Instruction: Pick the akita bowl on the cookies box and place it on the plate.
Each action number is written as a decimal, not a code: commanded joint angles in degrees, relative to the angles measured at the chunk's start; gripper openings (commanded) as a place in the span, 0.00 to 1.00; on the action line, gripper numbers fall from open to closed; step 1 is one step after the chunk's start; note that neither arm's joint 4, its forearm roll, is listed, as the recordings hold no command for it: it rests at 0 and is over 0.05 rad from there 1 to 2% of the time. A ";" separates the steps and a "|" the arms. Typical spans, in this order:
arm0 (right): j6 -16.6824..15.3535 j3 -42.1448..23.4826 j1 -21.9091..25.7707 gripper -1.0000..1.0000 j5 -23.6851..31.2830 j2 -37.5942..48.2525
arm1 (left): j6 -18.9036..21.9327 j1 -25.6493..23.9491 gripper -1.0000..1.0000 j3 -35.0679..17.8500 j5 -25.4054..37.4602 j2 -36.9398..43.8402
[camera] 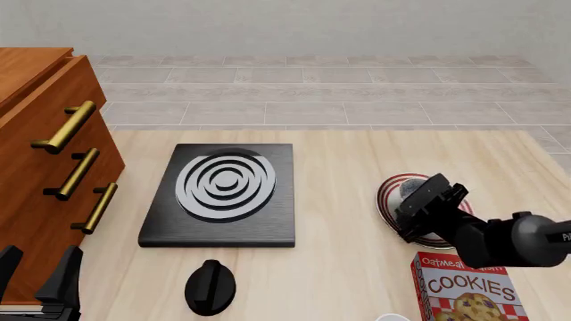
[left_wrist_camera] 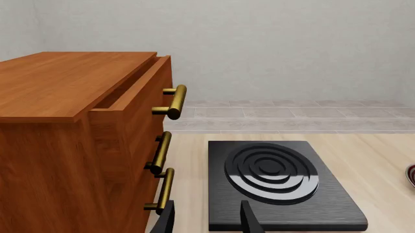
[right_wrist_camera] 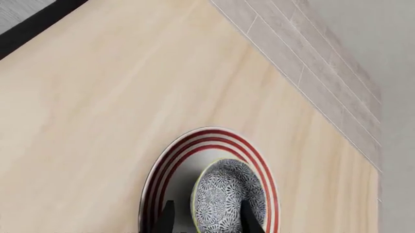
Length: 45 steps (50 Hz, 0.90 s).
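The akita bowl [right_wrist_camera: 228, 196], white inside with a fine dark pattern, rests inside the plate [right_wrist_camera: 170, 162], a white round one with red rings. In the front view the plate [camera: 386, 199] lies at the table's right, and only a part of the bowl [camera: 408, 183] shows past the right arm. My right gripper [right_wrist_camera: 207, 221] hovers just above them, open, one finger outside the bowl's rim and one over its inside. The red cookies box [camera: 466, 289] lies nearer, with nothing on it. My left gripper [camera: 37, 273] is open and empty at the near left, beside the cabinet.
A wooden drawer cabinet [camera: 45, 134] with brass handles fills the left, its top drawer slightly open. A black square slab with white rings [camera: 224, 190] lies mid-table, with a black knob [camera: 210, 286] in front of it. Tiled floor lies beyond the table's far edge.
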 commanded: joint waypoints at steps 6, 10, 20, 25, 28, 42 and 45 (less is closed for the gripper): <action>0.39 0.69 0.15 1.00 -0.44 -0.47 | 0.00 0.00 1.00 0.00 0.00 0.00; 0.78 0.71 0.12 1.00 -0.14 -0.98 | 0.00 0.00 1.00 0.00 0.00 0.00; 1.78 1.55 0.12 1.00 1.16 -4.44 | 0.00 0.00 1.00 0.00 0.00 0.00; 2.62 2.30 0.08 1.00 1.01 -5.66 | 0.00 0.00 1.00 0.00 0.00 0.00; 3.06 2.76 0.30 1.00 1.37 -7.06 | 0.00 0.00 1.00 0.00 0.00 0.00; 3.95 5.20 0.59 1.00 3.26 -13.74 | 0.00 0.00 1.00 0.00 0.00 0.00; 4.75 5.90 0.93 1.00 4.31 -16.09 | 0.00 0.00 1.00 0.00 0.00 0.00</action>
